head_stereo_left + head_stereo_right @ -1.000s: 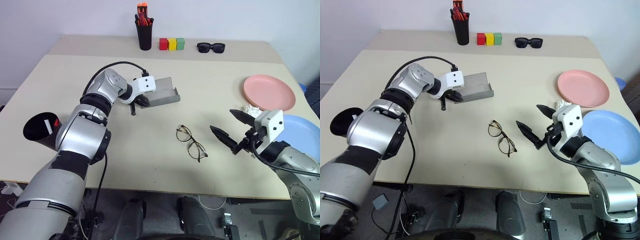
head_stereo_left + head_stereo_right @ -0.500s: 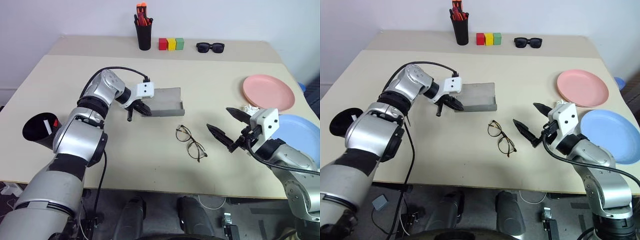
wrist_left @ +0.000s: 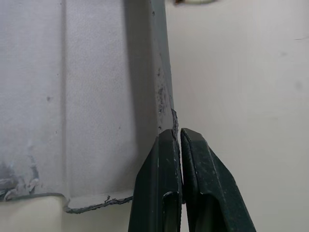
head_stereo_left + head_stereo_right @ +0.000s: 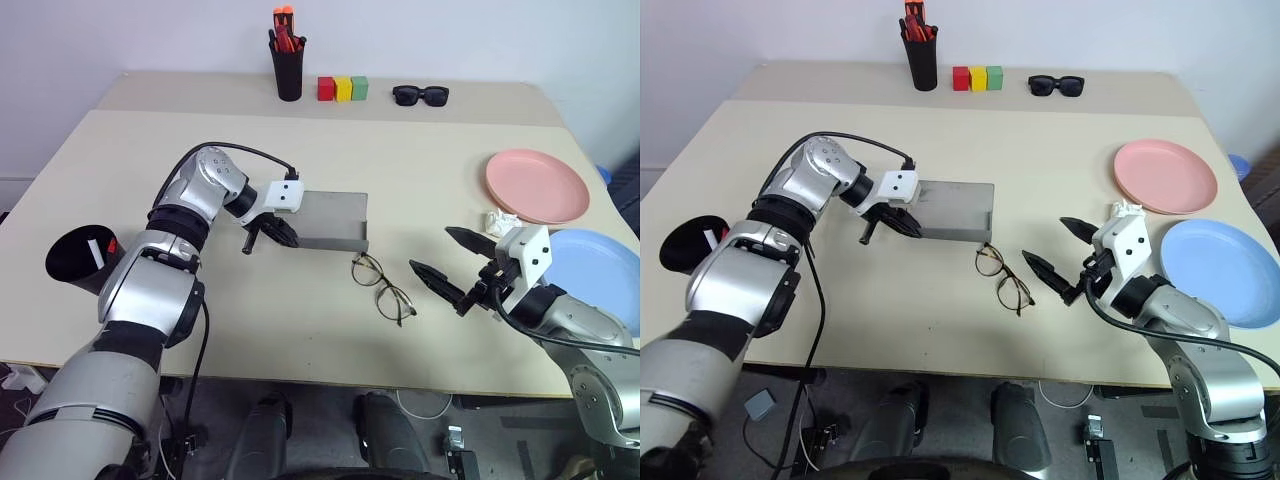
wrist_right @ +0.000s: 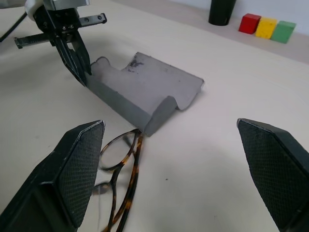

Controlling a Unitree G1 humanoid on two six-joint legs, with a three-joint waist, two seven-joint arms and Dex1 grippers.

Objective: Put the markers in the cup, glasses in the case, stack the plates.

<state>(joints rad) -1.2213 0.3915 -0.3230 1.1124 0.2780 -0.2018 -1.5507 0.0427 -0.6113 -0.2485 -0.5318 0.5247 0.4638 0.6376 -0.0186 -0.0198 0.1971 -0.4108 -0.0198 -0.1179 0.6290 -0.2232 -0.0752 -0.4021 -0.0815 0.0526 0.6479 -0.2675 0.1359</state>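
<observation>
You have the case (image 4: 332, 219) mid-worktop (image 4: 420, 160), glasses (image 4: 383, 286) just before its right end, plates (image 4: 537, 184) far right, cup (image 4: 78, 262) far left.

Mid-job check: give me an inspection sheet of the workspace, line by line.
Surface: beige table, case and glasses in the middle.
Job's things: grey case open beside glasses; markers in cup; pink plate and blue plate unstacked.
Clutter: pen holder, coloured blocks, sunglasses, white crumpled scrap.
Grippers: left gripper shut on the case's edge; right gripper open, empty, near the glasses.
Cables: black cable over left arm.
Surroundings: plain wall.
</observation>
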